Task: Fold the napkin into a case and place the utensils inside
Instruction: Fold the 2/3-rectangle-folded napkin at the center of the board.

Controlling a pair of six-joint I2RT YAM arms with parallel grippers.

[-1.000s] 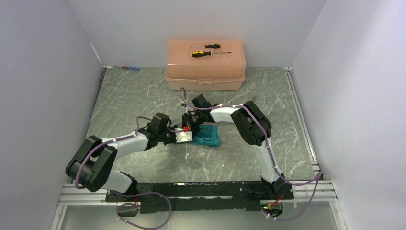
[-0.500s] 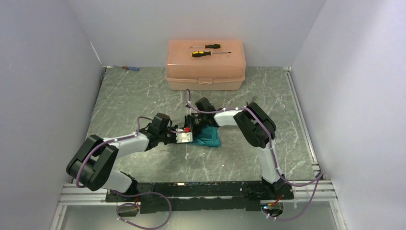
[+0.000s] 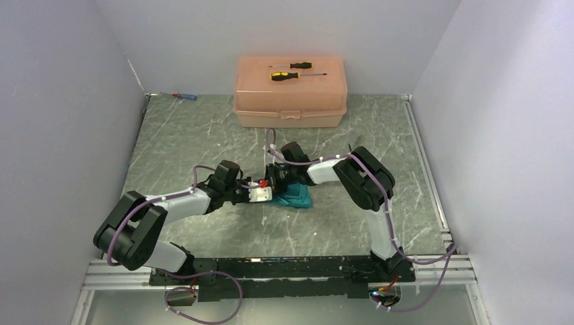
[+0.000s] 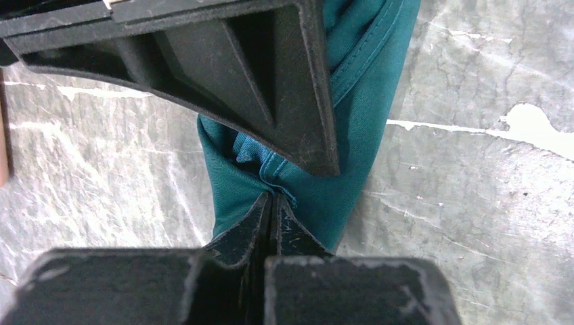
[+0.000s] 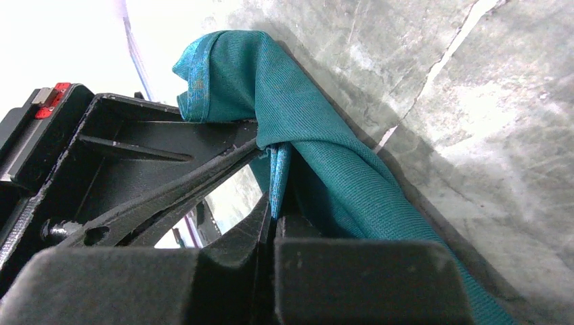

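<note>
Napkin (image 3: 298,199): bunched into a small teal heap near the middle of the table (image 3: 196,135). It sits on the arms' side of the box (image 3: 291,91), well apart from it. In the wrist views the cloth is rumpled, with rounded draped folds, part resting on the table and part lifted.

Left gripper (image 4: 273,202): jaws closed tight on a hemmed fold of the napkin, with the stitched edge coming out right at the tips. The arm reaches in from the left, low over the table.

Right gripper (image 5: 272,203): jaws also closed, pinching a thin doubled edge of the napkin that stands up between the tips. The arm reaches in from the right, wrist turned toward the left arm.

Both grippers meet at the left end of the heap, tips just beside each other. Each shows in the other's wrist view, close over the cloth. Whether they touch: cannot tell.

Box: peach, lid shut, at the far side of the table. Two yellow-and-black screwdrivers (image 3: 281,76) lie on its lid. A small screwdriver (image 3: 184,97), red and blue, lies on the table at the far left corner.
</note>
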